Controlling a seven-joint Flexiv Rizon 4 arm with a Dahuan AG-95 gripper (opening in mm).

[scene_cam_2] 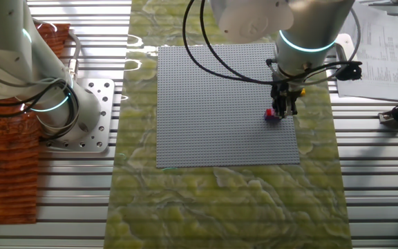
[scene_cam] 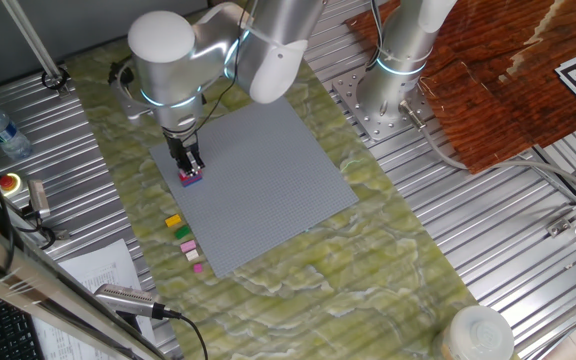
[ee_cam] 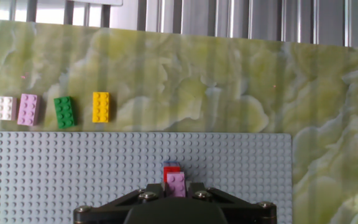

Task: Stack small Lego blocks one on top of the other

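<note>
In one fixed view, the gripper (scene_cam: pixel 189 166) is reaching down over the left part of the grey baseplate (scene_cam: pixel 268 180), its tips sitting right at a small stack (scene_cam: pixel 191 177) of red over purple. Whether the fingers are pinching it or just clear of it I cannot tell. Loose bricks (scene_cam: pixel 185 242) are lying in a line on the green mat, just off the plate's near-left edge.

In the other fixed view, the gripper (scene_cam_2: pixel 284 104) is hanging over the same stack (scene_cam_2: pixel 272 115) near the plate's right edge; the gap between the fingers is too small to read.

In the hand view, a pink brick (ee_cam: pixel 176 184) is sitting on a red one close to the fingers, while white (ee_cam: pixel 5 107), pink (ee_cam: pixel 28 109), green (ee_cam: pixel 64 112) and yellow (ee_cam: pixel 100 106) bricks are waiting beyond the plate's far edge.

These bricks are looking light, rigid and smooth, so they are likely sliding easily if nudged. Gripping across the two long flat sides, low and square, seems best.
</note>
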